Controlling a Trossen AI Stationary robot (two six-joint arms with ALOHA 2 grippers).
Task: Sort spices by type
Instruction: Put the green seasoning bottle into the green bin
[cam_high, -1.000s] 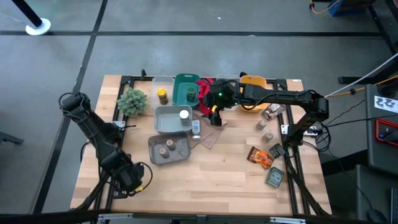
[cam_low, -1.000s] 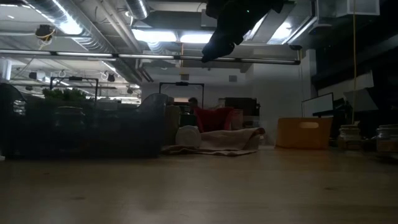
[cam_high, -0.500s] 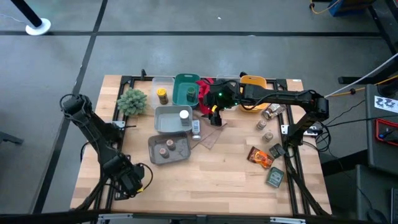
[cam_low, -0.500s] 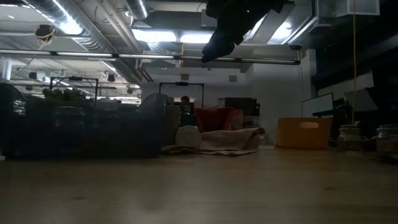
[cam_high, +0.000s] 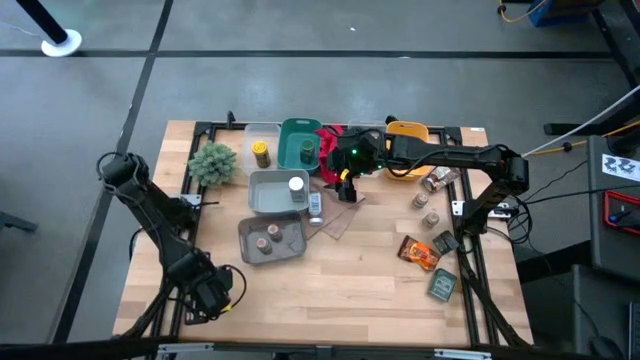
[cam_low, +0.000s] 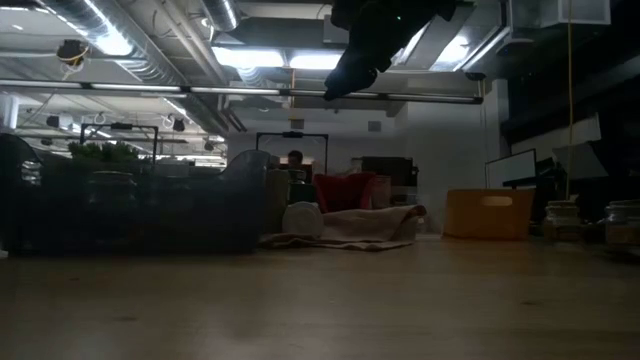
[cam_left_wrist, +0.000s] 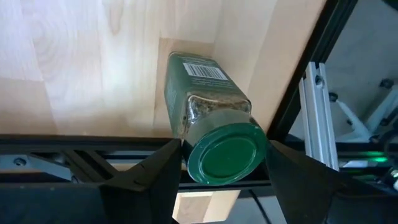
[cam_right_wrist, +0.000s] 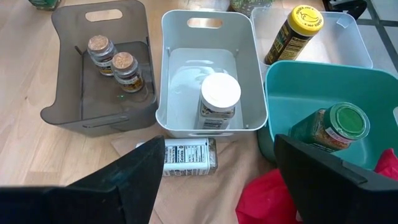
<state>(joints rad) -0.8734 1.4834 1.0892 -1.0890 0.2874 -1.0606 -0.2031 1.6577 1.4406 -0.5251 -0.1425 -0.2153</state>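
My left gripper (cam_high: 212, 293) is at the table's near left corner, shut on a green-lidded spice jar (cam_left_wrist: 208, 112). My right gripper (cam_right_wrist: 217, 186) hangs open and empty above the bins (cam_high: 345, 178). Below it are a dark grey bin with two tan-lidded jars (cam_right_wrist: 115, 62), a white bin with a white-lidded jar (cam_right_wrist: 219, 99), a teal bin with a green-lidded jar (cam_right_wrist: 333, 127) and a clear bin with a yellow-lidded jar (cam_right_wrist: 293, 34). One jar (cam_right_wrist: 189, 155) lies on its side on brown paper. Loose jars (cam_high: 428, 200), orange-brown packets (cam_high: 420, 252) and a dark green packet (cam_high: 443, 285) lie at the right. My left gripper pinches the jar at its lid end (cam_left_wrist: 227, 155) between its two fingers, one on each side of the green lid. The jar's body points away from the gripper, over the wooden table top by the black frame. Whether it rests on the table, I cannot tell.
A bushy green plant (cam_high: 212, 162) stands at the far left, a red cloth (cam_right_wrist: 273, 193) lies by the teal bin, and an orange bin (cam_high: 408, 130) stands at the far edge. Black frame rails (cam_left_wrist: 292, 74) run along the table's edges. A person (cam_low: 295, 160) shows in the room behind.
My left gripper has stayed in about the same place with the jar. My right gripper has kept still.
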